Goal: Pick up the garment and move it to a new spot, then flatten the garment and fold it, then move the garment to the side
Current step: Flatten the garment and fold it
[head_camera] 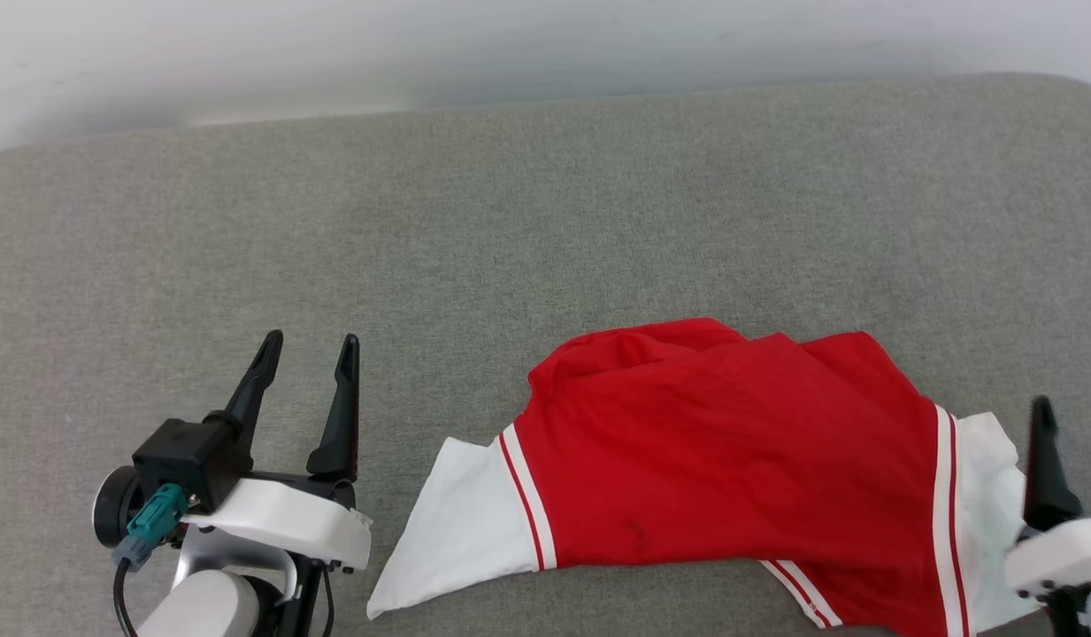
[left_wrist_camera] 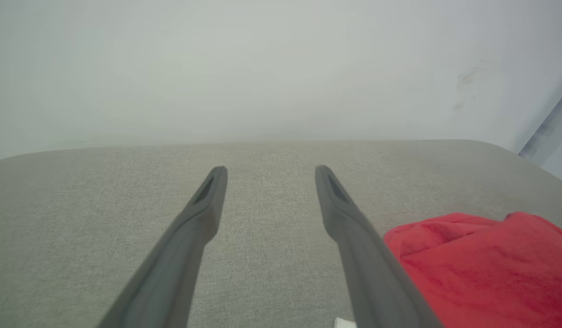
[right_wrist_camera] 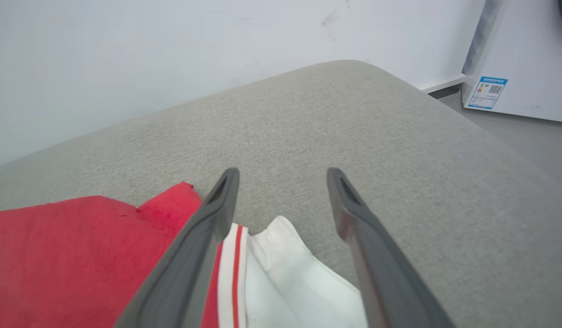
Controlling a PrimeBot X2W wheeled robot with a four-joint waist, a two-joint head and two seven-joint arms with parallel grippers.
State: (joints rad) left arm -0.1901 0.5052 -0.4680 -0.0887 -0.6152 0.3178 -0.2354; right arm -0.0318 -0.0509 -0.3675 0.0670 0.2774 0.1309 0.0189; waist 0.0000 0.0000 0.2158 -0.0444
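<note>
The garment (head_camera: 722,460) lies crumpled on the grey cushion, plain red side up, one white sleeve (head_camera: 461,526) spread to the left and the other (head_camera: 983,504) at the right. My left gripper (head_camera: 311,345) stands open to the left of the garment, clear of the cloth; in its wrist view (left_wrist_camera: 270,169) the red fabric (left_wrist_camera: 486,269) lies to the right of the fingers. My right gripper (head_camera: 1076,420) is at the right edge, open; in the right wrist view (right_wrist_camera: 283,172) its fingers straddle the white sleeve (right_wrist_camera: 290,282) from above without pinching it.
The grey fabric cushion (head_camera: 510,221) stretches wide behind and left of the garment, ending at a pale wall (head_camera: 421,44). Its rounded right corner drops off toward a floor with a white appliance (right_wrist_camera: 522,59) bearing a blue label.
</note>
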